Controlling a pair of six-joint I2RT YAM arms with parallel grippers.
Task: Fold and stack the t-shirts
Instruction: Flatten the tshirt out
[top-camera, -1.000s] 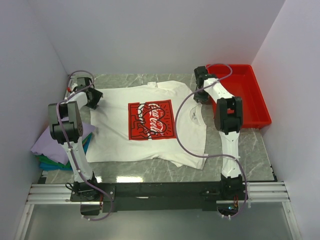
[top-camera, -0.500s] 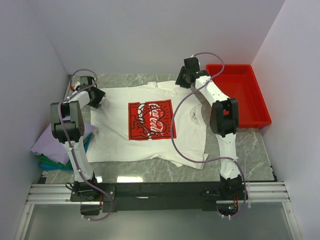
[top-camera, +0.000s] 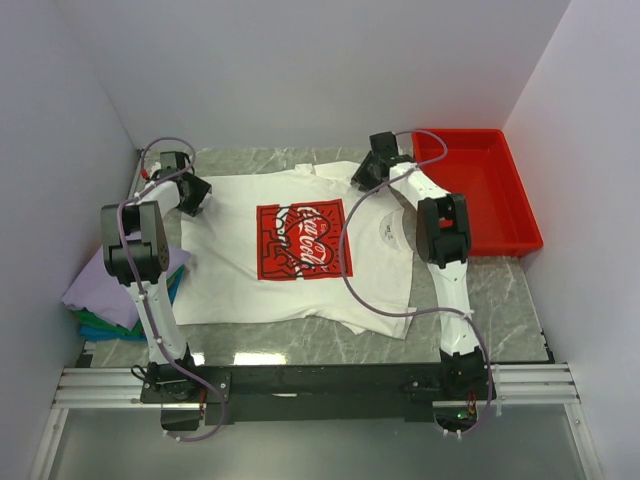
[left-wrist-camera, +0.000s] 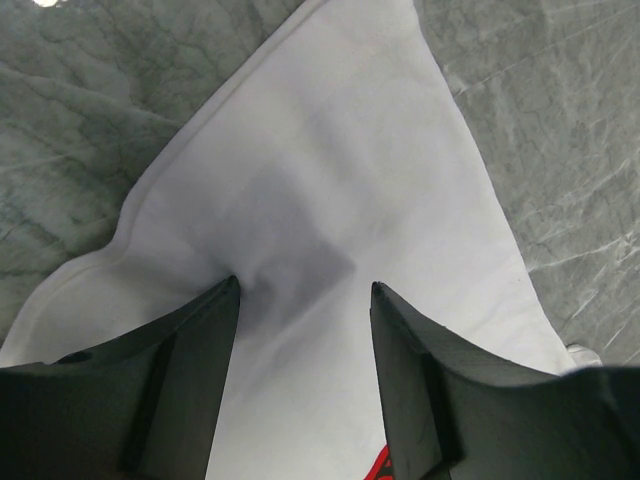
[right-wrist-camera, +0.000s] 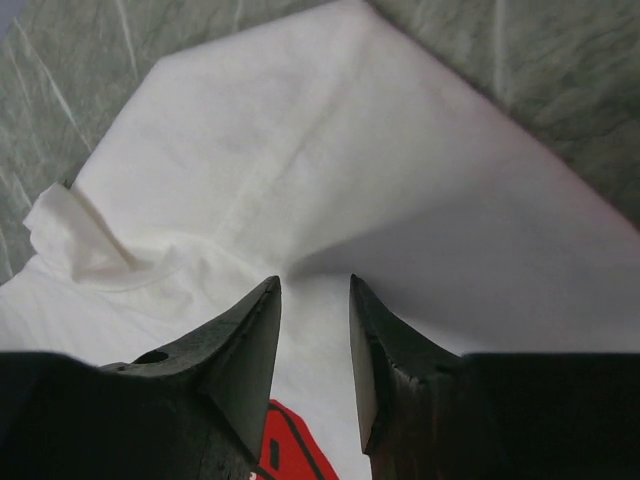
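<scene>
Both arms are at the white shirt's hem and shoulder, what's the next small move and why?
Probably close the fingers of the left gripper and right gripper: both sit open at a hem corner and a shoulder of the flat white t-shirt, with nothing pinched yet.

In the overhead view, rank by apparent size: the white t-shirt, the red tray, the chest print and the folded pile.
Largest to smallest:
white t-shirt
red tray
chest print
folded pile: partly hidden, so unranked.
</scene>
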